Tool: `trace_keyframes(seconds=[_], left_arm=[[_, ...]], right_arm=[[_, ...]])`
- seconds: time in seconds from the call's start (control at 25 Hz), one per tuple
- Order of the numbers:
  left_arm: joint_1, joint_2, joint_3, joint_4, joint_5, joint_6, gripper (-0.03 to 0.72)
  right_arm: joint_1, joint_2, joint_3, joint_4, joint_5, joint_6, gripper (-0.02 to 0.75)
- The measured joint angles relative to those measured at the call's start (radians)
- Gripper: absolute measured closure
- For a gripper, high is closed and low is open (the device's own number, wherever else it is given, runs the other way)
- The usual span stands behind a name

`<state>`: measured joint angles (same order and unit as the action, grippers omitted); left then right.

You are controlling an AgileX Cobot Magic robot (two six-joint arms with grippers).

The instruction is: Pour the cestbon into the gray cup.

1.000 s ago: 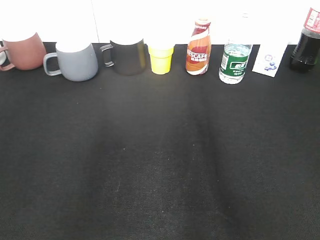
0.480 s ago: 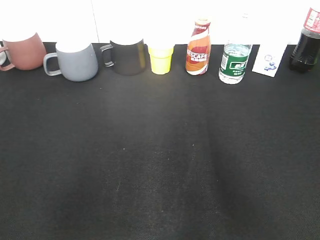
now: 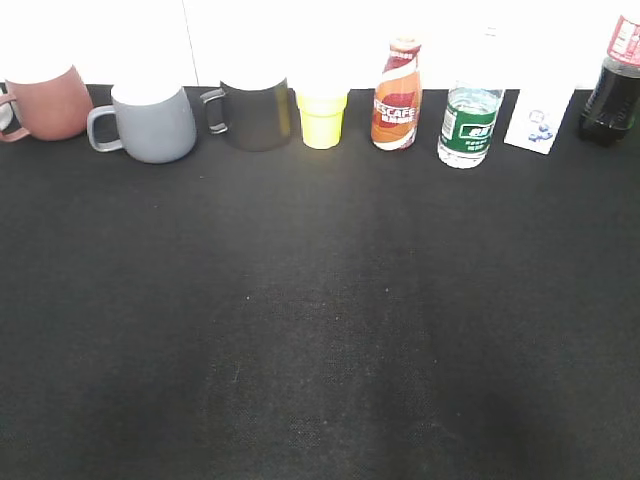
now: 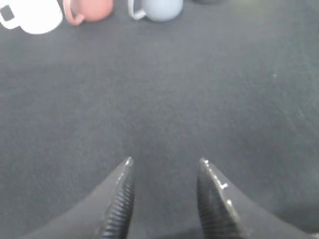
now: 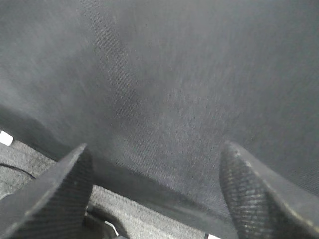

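The cestbon bottle (image 3: 469, 125), clear with a green label, stands upright at the back right of the black table. The gray cup (image 3: 152, 123) stands at the back left, handle to the left; it also shows at the top of the left wrist view (image 4: 158, 7). Neither gripper appears in the exterior view. My left gripper (image 4: 166, 162) is open and empty over bare cloth, far in front of the cups. My right gripper (image 5: 157, 149) is open wide and empty above the table's edge; the bottle is not in its view.
Along the back stand a reddish-pink mug (image 3: 45, 102), a black mug (image 3: 254, 113), a yellow cup (image 3: 322, 117), an orange-brown Nescafe bottle (image 3: 397, 97), a white carton (image 3: 540, 120) and a dark cola bottle (image 3: 612, 85). A white mug (image 4: 32, 16) shows in the left wrist view.
Shadows on the cloth shift slightly between frames. The objects at the back have not moved.
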<state>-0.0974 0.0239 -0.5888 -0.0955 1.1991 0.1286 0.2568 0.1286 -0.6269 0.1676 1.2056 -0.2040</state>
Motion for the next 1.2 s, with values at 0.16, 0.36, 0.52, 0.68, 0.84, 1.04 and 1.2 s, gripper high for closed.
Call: trace_keyframes(seconds=[0.16, 0.36, 0.52, 0.68, 0.84, 1.04, 1.2], left_arm=[[0.000, -0.002, 0.005, 0.011, -0.027, 0.000, 0.364], [0.000, -0.002, 0.037, -0.009, -0.110, -0.001, 0.364], [0.000, -0.002, 0.048, -0.015, -0.133, -0.004, 0.364], [0.000, -0.002, 0.048, -0.027, -0.135, -0.007, 0.364], [0.000, -0.002, 0.048, -0.030, -0.135, -0.007, 0.364], [0.000, -0.002, 0.048, -0.031, -0.135, -0.007, 0.364], [0.000, -0.002, 0.048, -0.031, -0.135, -0.007, 0.386]], right_arm=[[0.000, -0.041, 0.084, -0.007, -0.028, 0.003, 0.148], [0.000, -0.050, 0.103, -0.021, -0.087, 0.005, 0.148], [0.000, -0.050, 0.120, -0.046, -0.122, 0.006, 0.148], [0.000, -0.050, 0.133, -0.066, -0.143, 0.006, 0.148], [0.000, -0.050, 0.133, -0.071, -0.146, 0.012, 0.148], [0.000, -0.050, 0.133, -0.074, -0.146, 0.012, 0.148], [0.000, -0.050, 0.133, -0.074, -0.146, 0.012, 0.148]])
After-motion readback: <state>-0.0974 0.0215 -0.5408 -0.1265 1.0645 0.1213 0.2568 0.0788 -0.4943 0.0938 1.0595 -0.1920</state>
